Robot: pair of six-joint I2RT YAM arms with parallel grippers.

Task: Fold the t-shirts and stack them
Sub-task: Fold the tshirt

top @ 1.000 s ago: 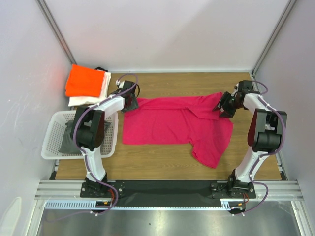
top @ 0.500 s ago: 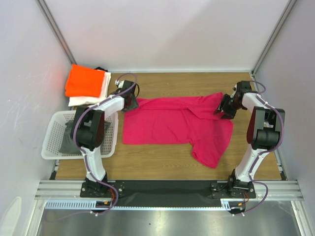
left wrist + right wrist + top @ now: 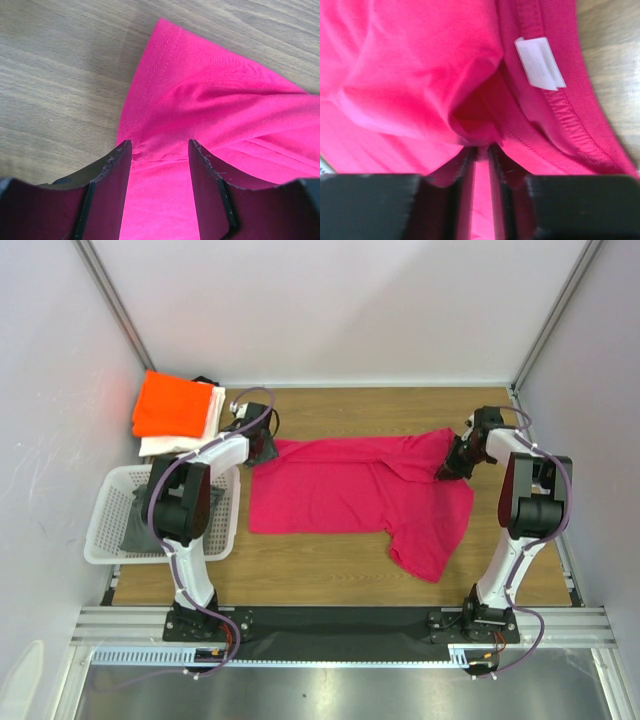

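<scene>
Wooden tabletop (image 3: 330, 565) carries the magenta t-shirt (image 3: 340, 495), partly folded at its middle. The left hand (image 3: 159, 146) stands open astride the shirt's far left corner. The right hand (image 3: 480, 150) is pinched onto a fold beside the collar, far right. The orange t-shirt (image 3: 170, 405) lies folded on the white t-shirt (image 3: 175, 445), far left.

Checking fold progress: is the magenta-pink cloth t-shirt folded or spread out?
Partly folded: the magenta-pink cloth t-shirt lies across the wooden table, its far side folded over and its near sleeve still spread out.

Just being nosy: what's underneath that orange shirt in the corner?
A folded white t-shirt lies under the orange t-shirt; only its edges show, the rest is covered.
</scene>
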